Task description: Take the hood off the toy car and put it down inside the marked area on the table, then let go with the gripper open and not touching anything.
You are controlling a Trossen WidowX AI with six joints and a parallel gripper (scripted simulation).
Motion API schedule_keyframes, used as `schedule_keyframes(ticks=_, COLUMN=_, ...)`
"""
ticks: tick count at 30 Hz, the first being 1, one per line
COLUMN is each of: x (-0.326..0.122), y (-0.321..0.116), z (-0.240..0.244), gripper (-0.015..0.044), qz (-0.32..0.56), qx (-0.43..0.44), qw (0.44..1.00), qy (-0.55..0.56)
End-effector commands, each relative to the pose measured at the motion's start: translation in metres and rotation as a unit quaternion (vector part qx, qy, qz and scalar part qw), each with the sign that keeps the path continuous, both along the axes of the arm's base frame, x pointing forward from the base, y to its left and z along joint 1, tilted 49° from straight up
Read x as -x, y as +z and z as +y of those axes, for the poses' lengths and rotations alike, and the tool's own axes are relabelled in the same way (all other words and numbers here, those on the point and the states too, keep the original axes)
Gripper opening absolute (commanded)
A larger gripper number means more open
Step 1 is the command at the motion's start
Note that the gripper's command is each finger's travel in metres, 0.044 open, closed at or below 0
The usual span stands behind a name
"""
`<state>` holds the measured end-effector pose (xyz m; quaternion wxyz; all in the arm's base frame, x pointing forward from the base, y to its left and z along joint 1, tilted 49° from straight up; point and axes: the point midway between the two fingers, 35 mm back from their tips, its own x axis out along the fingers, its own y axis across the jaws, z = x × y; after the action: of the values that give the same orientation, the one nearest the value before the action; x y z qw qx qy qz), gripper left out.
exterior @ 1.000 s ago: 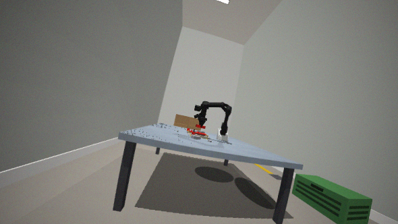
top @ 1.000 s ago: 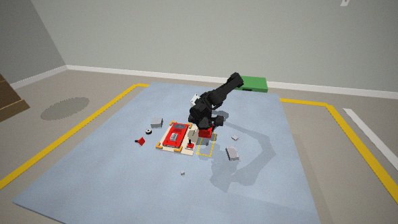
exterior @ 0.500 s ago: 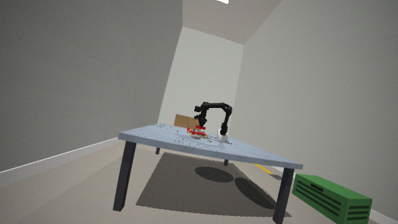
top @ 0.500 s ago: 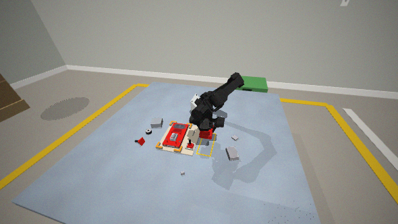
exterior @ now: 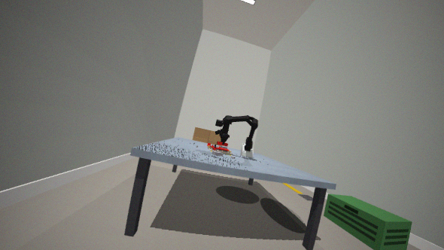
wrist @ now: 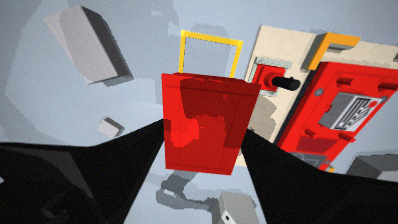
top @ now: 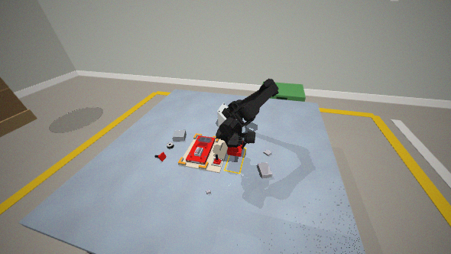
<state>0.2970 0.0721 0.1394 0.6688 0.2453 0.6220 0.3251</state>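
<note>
My gripper is shut on the red hood, a flat rectangular panel held by its two long sides. The hood is above the table, over the back part of the marked area, a yellow outline. It hides part of that outline in the wrist view. The red toy car sits to the left of it in the top view, on a beige board with orange corner pieces. Its grey and white engine part is exposed.
A red base with a black peg stands on the board beside the marked area. Grey blocks and smaller pieces lie around. A wheel and red part lie left of the car.
</note>
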Motion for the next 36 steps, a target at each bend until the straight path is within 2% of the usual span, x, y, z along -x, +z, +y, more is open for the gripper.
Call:
schedule_keyframes(ticks=1, x=0.001, y=-0.002, z=0.004, gripper=0.0000, qz=0.001, qx=-0.002, qw=1.000, qy=0.000)
schedule_keyframes(ticks=36, x=0.001, y=-0.024, z=0.029, gripper=0.0000, qz=0.000, qx=-0.003, qw=1.000, qy=0.000)
